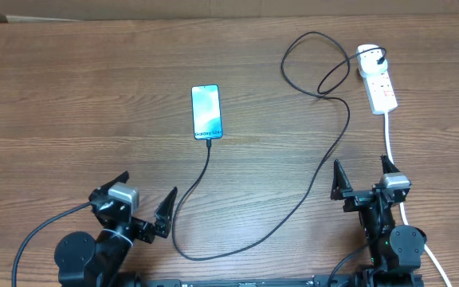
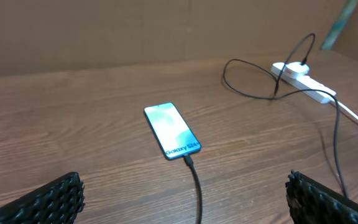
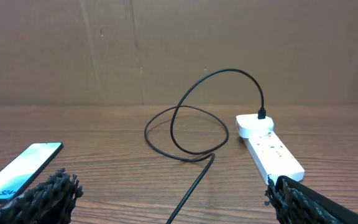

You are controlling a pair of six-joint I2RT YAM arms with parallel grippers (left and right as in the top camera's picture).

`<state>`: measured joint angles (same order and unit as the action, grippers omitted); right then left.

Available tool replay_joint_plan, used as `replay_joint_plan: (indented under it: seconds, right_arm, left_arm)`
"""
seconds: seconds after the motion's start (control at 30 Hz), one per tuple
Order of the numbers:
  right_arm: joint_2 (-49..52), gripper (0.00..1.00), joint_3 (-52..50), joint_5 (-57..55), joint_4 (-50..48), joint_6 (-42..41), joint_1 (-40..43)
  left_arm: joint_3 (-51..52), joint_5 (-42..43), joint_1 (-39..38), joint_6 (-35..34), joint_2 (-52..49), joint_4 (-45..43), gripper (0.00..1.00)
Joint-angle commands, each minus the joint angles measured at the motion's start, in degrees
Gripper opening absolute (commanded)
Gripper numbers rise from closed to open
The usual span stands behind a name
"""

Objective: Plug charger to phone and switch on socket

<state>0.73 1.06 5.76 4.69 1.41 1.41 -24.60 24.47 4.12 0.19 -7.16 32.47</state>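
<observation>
while both arms rest at the near edge of the table [image 1: 70, 96], the left gripper [image 1: 146, 194] stands with its jaws spread fully wide and nothing between them. the right gripper [image 1: 362, 169] is the same, wide apart and holding nothing. neither one touches any of the things on the wood.

the phone [image 1: 206, 111] lies flat, face up, a little left of the table's middle, ahead of the left gripper and well apart from it. its screen is lit blue-teal, with the dark "galaxy" text along the end nearest the arms. the charger [image 1: 209, 158] meets the phone at that near end. its connector tip [image 2: 188, 159] sits right against the edge and looks pushed in, though i cannot make out the port itself.

from there the black cable runs toward the arms, bends round in front of the left gripper, and sweeps up across the table to the right. it makes one loose loop near the far right corner and ends at the white plug adapter [image 3: 254, 125].

that adapter sits in the far end of the socket [image 1: 379, 84]. the socket lies on the right side of the table, ahead of the right gripper, with its length running away from the arms. its red switch marks show, but they are too small for me to tell whether they are on or off.

the thick white cord [image 1: 390, 135] leaves the socket's near end and runs back past the right arm. a brown board [image 3: 166, 50] stands behind the table.
</observation>
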Motion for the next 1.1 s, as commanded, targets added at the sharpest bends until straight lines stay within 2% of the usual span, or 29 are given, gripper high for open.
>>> replay_joint_plan:
  seconds: [0.0,0.37,0.67,0.77,1.07]
  right_arm:
    - [-0.6,1.0,-0.6,0.1,-0.3,-0.5,0.2]
    - [-0.6,1.0,-0.6,0.0,-0.3,-0.5,0.2]
    - [-0.6,1.0,-0.6,0.0,-0.3,-0.5,0.2]
    - [-0.6,1.0,-0.6,0.0,-0.3,-0.5,0.2]
    - [-0.6,1.0,-0.6,0.0,-0.3,-0.5,0.2]
  left_arm:
    - [1.5,0.7,0.9,-0.7,3.2,-0.9,1.0]
    - [7.3,0.4,0.9,-4.3,7.0,-9.6,0.99]
    - [7.3,-5.2,0.9,-4.5,7.0,-11.0,0.99]
    - [8.1,-6.4,0.9,-4.6,7.0,-14.2,0.99]
    - [14.7,-11.0,0.9,-10.6,7.0,-29.6,1.0]
